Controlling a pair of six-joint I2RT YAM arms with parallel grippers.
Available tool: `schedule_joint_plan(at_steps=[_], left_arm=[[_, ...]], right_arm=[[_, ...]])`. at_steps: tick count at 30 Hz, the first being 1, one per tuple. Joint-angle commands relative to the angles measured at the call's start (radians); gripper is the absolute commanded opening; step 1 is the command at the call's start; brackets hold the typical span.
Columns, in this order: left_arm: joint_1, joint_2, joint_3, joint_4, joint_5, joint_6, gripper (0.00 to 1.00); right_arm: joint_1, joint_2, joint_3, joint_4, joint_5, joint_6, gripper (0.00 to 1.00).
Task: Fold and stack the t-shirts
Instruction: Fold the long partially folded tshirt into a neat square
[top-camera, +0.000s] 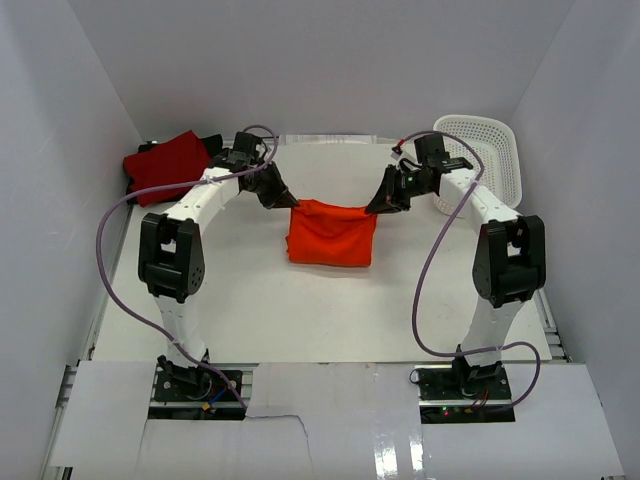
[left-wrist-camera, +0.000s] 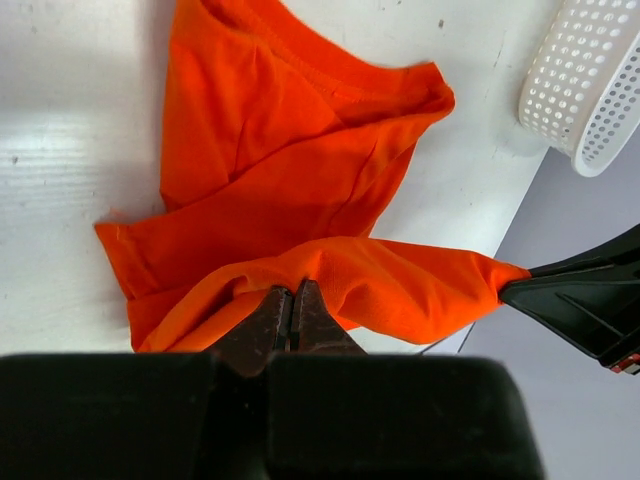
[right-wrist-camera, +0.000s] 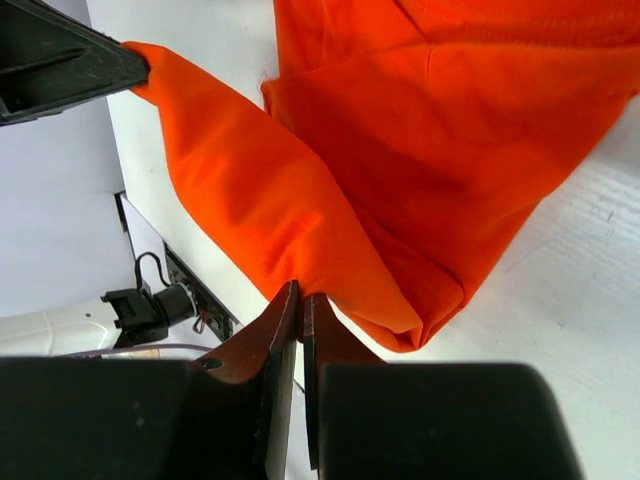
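With left tool and right tool each pinching a corner of the orange t-shirt, left of the basket, move them in step, edge taut.

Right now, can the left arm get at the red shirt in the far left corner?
Probably not yet: the left tool is shut on the orange shirt, as is the right tool. The red shirt lies near, nothing between.

Orange t-shirt stretched between two pincers

Left pincer pinches one edge; shirt droops onto the white bench; basket beyond.
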Motion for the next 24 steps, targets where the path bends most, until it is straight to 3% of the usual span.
schedule_joint_plan(at_steps=[1, 12, 24], left_arm=[[0.003, 0.002, 0.091, 0.012, 0.016, 0.023, 0.00], [0.003, 0.132, 0.255, -0.013, 0.016, 0.029, 0.00], [0.003, 0.215, 0.298, -0.005, -0.009, 0.048, 0.00]], right_arm=[[-0.013, 0.021, 0.098, 0.004, -0.012, -0.020, 0.08], [-0.035, 0.152, 0.218, 0.004, -0.009, -0.021, 0.08], [-0.053, 0.268, 0.324, 0.007, -0.003, -0.026, 0.08]])
